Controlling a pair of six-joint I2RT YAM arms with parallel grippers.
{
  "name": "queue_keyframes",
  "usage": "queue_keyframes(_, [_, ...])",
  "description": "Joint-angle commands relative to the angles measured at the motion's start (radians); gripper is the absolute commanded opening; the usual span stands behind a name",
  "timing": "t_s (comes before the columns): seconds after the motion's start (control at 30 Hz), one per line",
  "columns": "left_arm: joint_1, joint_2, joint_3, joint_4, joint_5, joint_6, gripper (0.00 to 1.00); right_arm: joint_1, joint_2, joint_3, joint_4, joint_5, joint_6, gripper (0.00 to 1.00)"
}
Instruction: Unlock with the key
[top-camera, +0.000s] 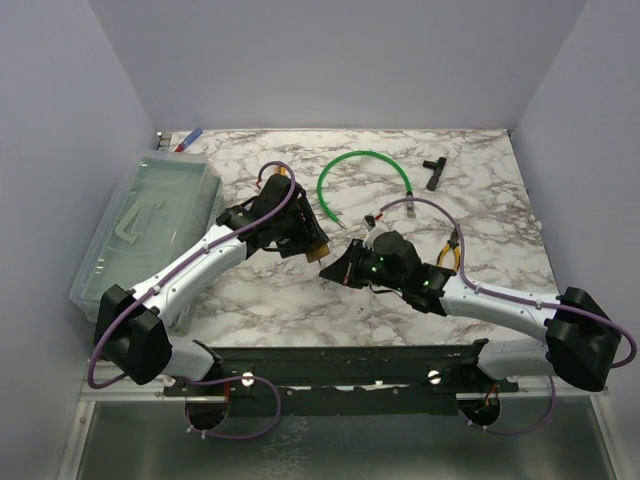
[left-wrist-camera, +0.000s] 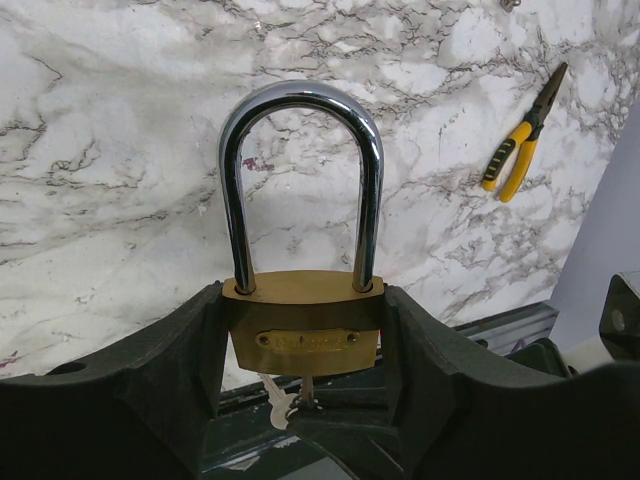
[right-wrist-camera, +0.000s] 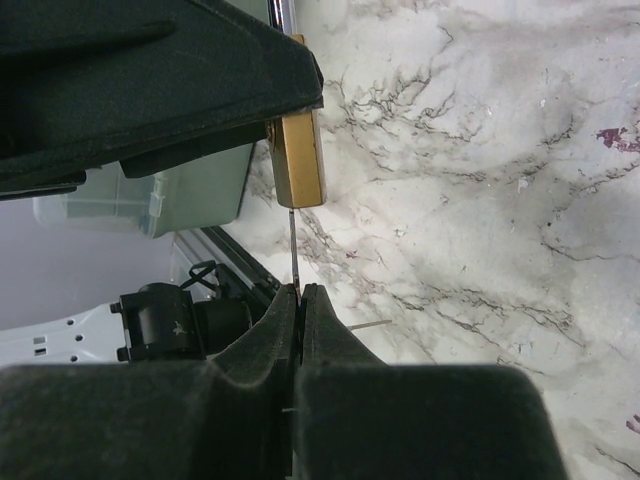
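1. The right jaws are pinched shut on the outer end of the key (right-wrist-camera: 292, 250), whose tip meets the underside of the padlock (left-wrist-camera: 305, 335). If the wrist turns off the key's axis, the thin blade could bend or slip from the pads
2. The left jaws, partly spread, clamp the brass body by its sides; a hard twist might rotate the lock in that hold instead of turning the cylinder
3. The key looks tiny, silvery and thin, a mere sliver edge-on, shorter than the lock body; how deep it sits I cannot tell. The shackle (left-wrist-camera: 300, 100) appears closed
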Motion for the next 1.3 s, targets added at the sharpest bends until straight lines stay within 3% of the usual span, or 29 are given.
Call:
queue_keyframes(0.0, [0.005,-0.044,0.039,0.032,0.032,-0.013,0.00,0.004,0.017,0.033,0.006,0.026,-0.005,0.01])
queue_keyframes(1.27, [0.005,-0.052,0.027,0.041,0.049,-0.023,0.00,0.003,0.014,0.068,-0.037,0.100,-0.019,0.01])
